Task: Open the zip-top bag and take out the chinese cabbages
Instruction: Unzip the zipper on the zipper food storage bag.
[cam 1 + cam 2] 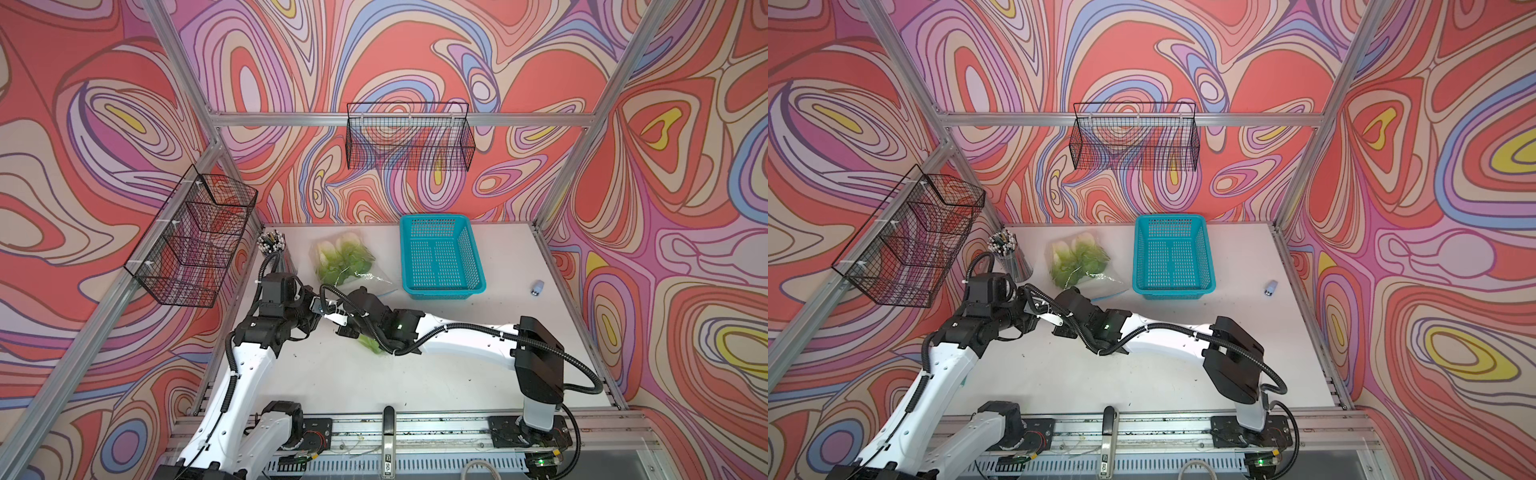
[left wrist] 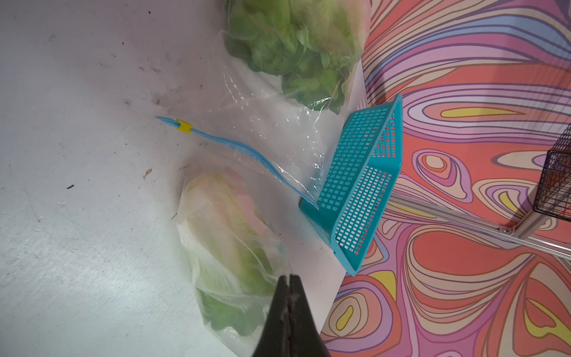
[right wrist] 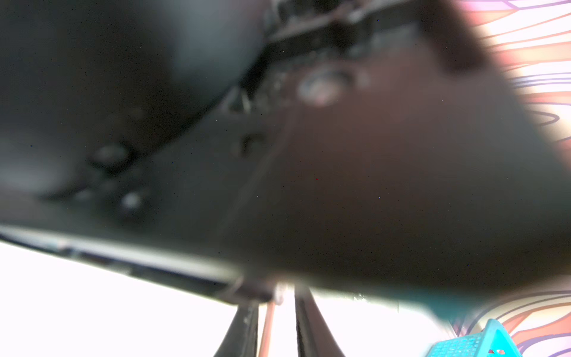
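My left gripper [image 2: 289,281] sits pressed together; right gripper [image 3: 276,321] blurred, cannot tell. Bagged chinese cabbages [image 1: 341,261] look soft, light: grip white bases.

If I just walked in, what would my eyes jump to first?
Probably the swirly red, pink and purple wallpaper all around. Then the bright teal plastic mesh basket at the back of the white table, beside a clear zip-top bag holding green chinese cabbages. In front, the white-and-black left arm and right arm meet nose to nose.
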Controlling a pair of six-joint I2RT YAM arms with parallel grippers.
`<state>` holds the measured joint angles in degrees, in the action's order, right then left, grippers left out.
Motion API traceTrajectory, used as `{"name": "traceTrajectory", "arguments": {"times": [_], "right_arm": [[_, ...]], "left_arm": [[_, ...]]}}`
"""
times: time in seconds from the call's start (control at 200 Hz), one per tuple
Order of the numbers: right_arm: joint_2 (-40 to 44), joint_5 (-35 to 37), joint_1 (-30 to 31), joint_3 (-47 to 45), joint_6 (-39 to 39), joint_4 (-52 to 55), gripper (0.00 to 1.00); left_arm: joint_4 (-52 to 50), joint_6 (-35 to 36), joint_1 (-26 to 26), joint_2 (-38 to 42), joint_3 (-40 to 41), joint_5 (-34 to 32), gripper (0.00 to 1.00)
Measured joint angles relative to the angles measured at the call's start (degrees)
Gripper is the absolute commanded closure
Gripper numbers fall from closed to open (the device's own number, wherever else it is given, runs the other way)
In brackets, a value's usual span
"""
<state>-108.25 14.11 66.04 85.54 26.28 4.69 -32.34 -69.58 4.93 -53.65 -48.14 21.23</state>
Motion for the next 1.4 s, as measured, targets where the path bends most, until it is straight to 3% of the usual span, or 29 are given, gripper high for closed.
{"name": "traceTrajectory", "arguments": {"times": [0.225, 0.501, 0.581, 1.402], "right_arm": [[-0.31, -0.42, 0.0, 0.11, -0.11, -0.09, 0.9], [-0.74, -0.39, -0.11, 0.81, -0.26, 0.04, 0.92], [-0.74, -0.37, -0.13, 0.81, -0.26, 0.04, 1.0], [1.64, -0.59, -0.39, -3.19, -2.03, -0.81, 1.0]], "left_arm": [[0.04, -0.42, 0.0, -0.02, 0.07, -0.09, 1.0], [0.92, -0.79, -0.04, -0.11, 0.33, -0.28, 1.0], [0.92, -0.79, -0.04, -0.11, 0.33, -0.28, 1.0], [2.49, -1.62, 0.39, -0.09, 1.97, -0.63, 1.0]]}}
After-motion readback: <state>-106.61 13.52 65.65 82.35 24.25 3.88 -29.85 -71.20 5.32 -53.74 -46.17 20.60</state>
